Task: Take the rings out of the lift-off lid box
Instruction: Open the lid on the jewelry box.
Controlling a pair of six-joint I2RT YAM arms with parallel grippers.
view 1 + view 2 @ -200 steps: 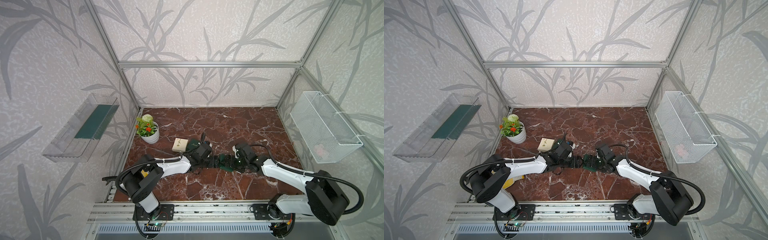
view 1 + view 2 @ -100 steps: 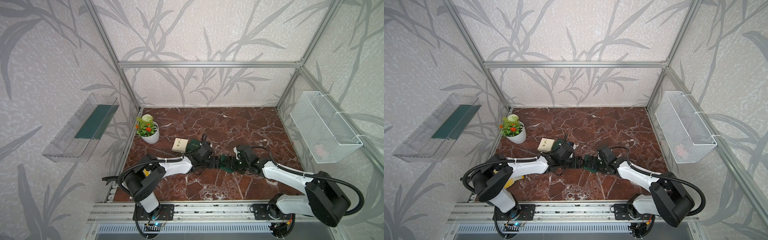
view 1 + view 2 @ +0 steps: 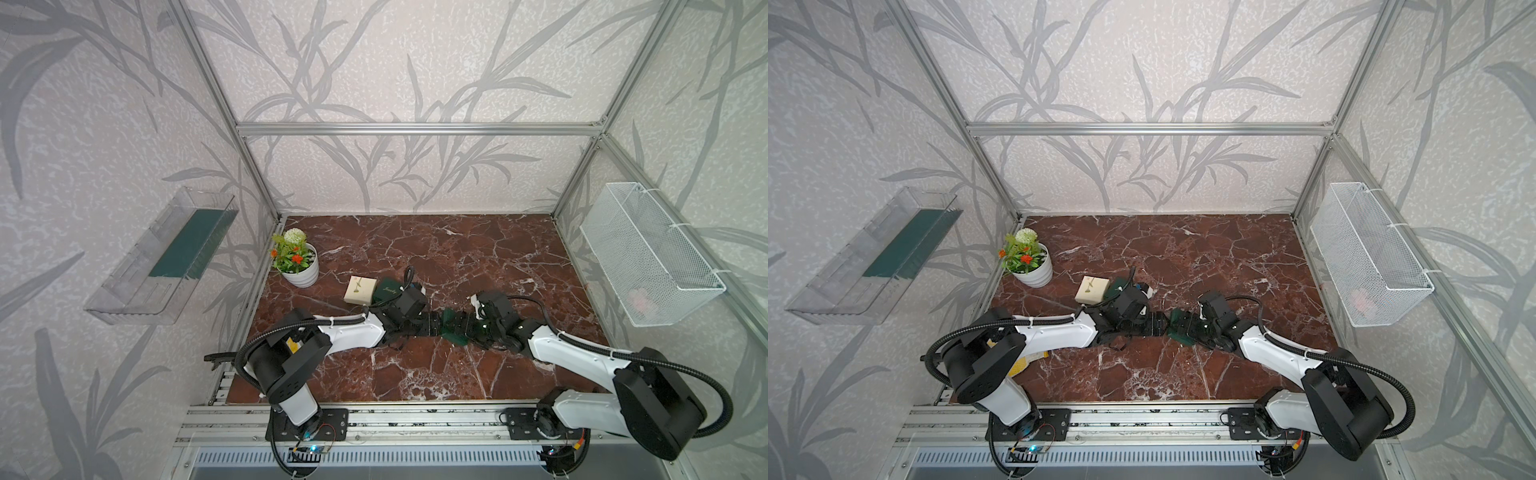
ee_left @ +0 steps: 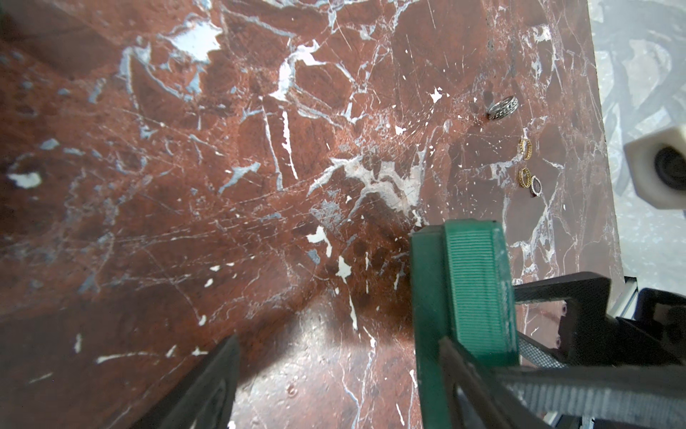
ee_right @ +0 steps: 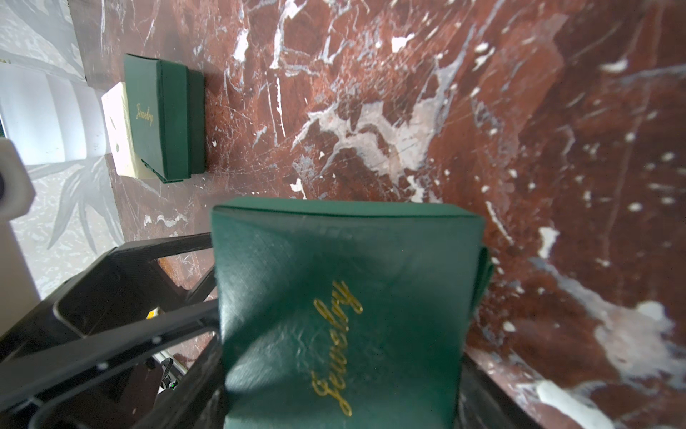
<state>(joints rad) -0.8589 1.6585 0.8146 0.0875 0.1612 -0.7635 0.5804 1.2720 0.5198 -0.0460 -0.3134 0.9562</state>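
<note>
Two arms reach low over the red marble surface [image 3: 457, 249] and meet nose to nose around the middle, a bit toward the front. The left arm [image 3: 353, 334] lies almost flat, with its white forearm running inward from the folded shoulder. The right arm [image 3: 573, 353] mirrors it, slanting in from the other corner with its wrist tipped down. Between them sits the green box [image 3: 451, 328], which shows in both top views. In the right wrist view the right end effector [image 5: 341, 345] is pinching that box from both sides, and the gold "Jewelry" lid faces the camera and looks a little dented from the squeeze. The left end effector [image 4: 337, 340] is spread, with bare marble and an edge of the green box showing between its fingers [image 4: 222, 371]. The box's ribbed green insert [image 4: 479, 289] sits right by the tip of one finger, though I can't tell if it's actually touching. A second green box [image 5: 163, 111] rests further back on the surface, touching a cream box [image 3: 360, 289]. The rings [image 4: 524, 176] are out of the box. Four of them lie loose on the marble past the held box, toward the surface's edge by the wall: one silver, two gold, and one silver-looking with a dark center. They're too small to spot in the top views.
</note>
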